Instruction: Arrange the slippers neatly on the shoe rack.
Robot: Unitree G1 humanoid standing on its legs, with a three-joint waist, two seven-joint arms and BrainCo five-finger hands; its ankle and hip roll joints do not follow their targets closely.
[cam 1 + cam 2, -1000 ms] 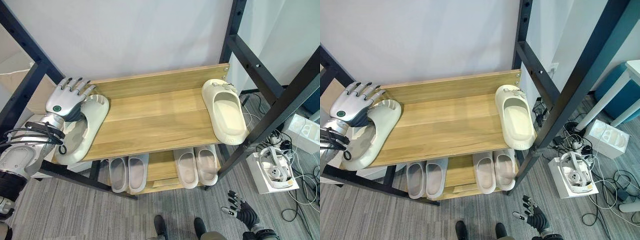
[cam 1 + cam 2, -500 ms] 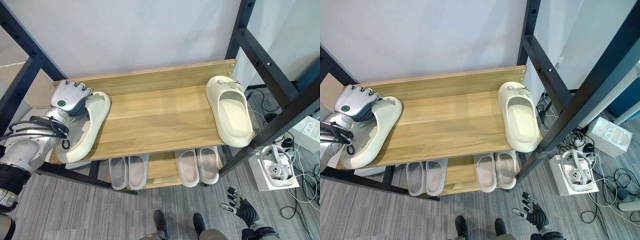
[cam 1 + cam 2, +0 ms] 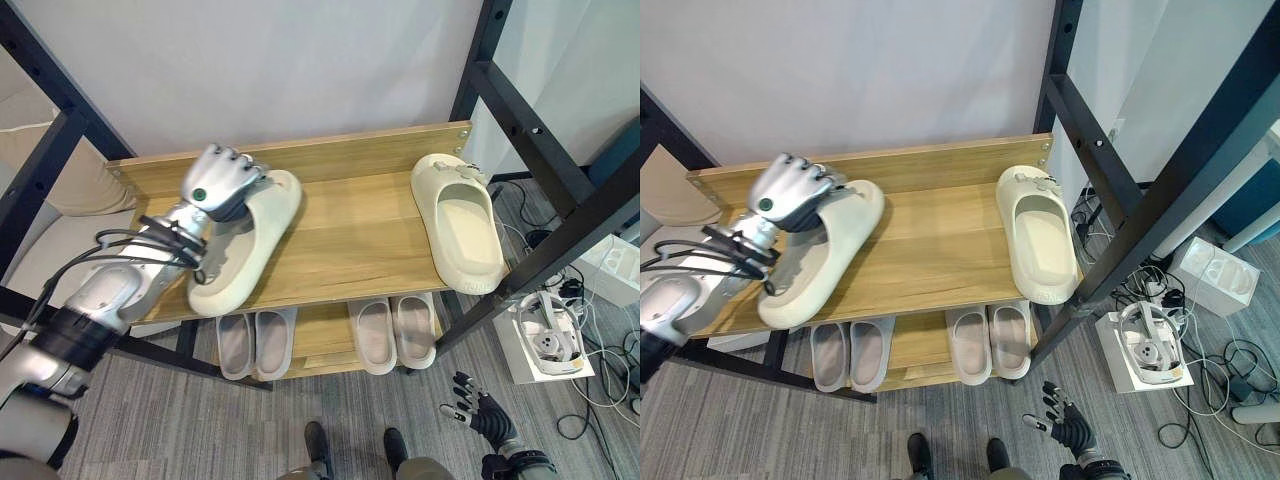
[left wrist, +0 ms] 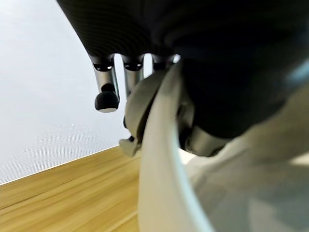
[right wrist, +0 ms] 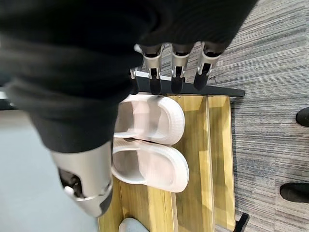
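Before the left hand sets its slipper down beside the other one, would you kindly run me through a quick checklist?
1. Left hand gripping the cream slipper at its toe end: ok.
2. Slipper resting on the top shelf: cannot tell; it sits tilted, heel toward the front edge.
3. Shelf between it and the second cream slipper: ok, bare wood.
4. Slippers paired side by side: not ok, they lie far apart.
5. Right hand out of the way: ok, low by the floor, fingers spread.
6. Lower shelf pairs undisturbed: ok.
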